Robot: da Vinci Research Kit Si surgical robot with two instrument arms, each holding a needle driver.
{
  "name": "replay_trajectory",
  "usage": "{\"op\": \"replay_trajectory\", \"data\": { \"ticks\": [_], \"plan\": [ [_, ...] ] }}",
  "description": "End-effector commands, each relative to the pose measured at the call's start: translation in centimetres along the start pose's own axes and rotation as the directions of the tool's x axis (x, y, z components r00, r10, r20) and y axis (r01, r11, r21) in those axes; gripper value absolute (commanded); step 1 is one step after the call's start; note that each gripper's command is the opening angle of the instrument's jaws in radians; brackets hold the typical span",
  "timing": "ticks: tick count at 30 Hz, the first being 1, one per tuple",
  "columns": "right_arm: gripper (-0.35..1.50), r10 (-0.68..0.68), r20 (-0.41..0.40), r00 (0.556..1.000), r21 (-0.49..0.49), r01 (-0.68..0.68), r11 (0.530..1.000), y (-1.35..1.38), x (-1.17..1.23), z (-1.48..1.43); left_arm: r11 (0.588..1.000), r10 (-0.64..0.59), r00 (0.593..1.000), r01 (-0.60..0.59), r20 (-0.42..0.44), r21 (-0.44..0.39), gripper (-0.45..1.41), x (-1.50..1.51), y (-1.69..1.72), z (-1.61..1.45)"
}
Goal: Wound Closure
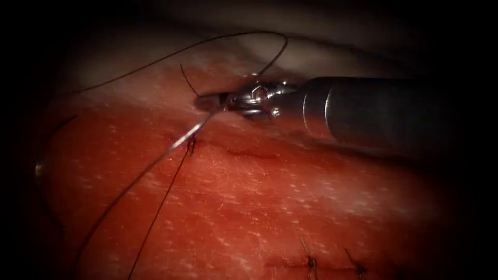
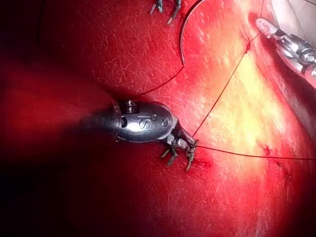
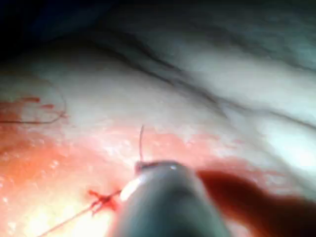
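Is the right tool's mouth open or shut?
Shut on the thread: the right tool has its jaws together, and thread runs straight from them.

The right tool (image 1: 210,102) was bright polished metal at its jaws and wrist, behind them a smooth, dark, faintly glossy shaft. The left tool (image 2: 180,154) had a shiny metal housing and dull grey jaws. The tissue (image 1: 290,207) looked wet and glistening, finely pitted, paler and perhaps fatty toward its far edge. The thread (image 1: 161,205) was thin, dark and matt; the needle (image 2: 183,37) was smooth grey metal.
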Motion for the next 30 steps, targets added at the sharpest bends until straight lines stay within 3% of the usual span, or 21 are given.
{"op": "replay_trajectory", "data": {
  "ticks": [1, 19, 24, 27, 28, 30],
  "plan": [
    [-0.35, -0.008, -0.001, 1.000, -0.002, 0.008, 1.000, -0.01, 0.09, 0.09, 1.000, -0.005, 1.000, 0.005, -0.003, -0.004, -0.35, -0.10, 0.06, 0.06],
    [-0.35, -0.090, -0.026, 0.996, -0.069, 0.088, 0.994, 0.23, 0.26, 0.23, 0.999, -0.028, 1.000, 0.028, -0.001, -0.035, -0.35, -0.24, 0.32, 0.18],
    [-0.35, -0.085, -0.048, 0.995, -0.053, 0.083, 0.995, 0.20, 0.20, 0.22, 0.998, -0.037, 0.999, 0.037, -0.005, -0.042, -0.35, -0.11, 0.33, 0.21],
    [-0.35, -0.141, -0.097, 0.985, 0.010, 0.143, 0.990, 0.15, 0.18, 0.15, 0.998, -0.040, 0.999, 0.039, -0.015, -0.050, -0.35, 0.07, 0.27, 0.20],
    [0.37, -0.162, -0.146, 0.976, 0.092, 0.176, 0.980, 0.11, 0.19, 0.07, 0.999, -0.027, 0.999, 0.026, -0.028, -0.046, -0.35, 0.27, 0.20, 0.20],
    [0.88, -0.218, -0.188, 0.958, 0.112, 0.241, 0.964, 0.08, 0.22, 0.00, 0.999, -0.005, 0.999, 0.004, -0.038, -0.043, -0.35, 0.51, 0.10, 0.21]
  ]
}}
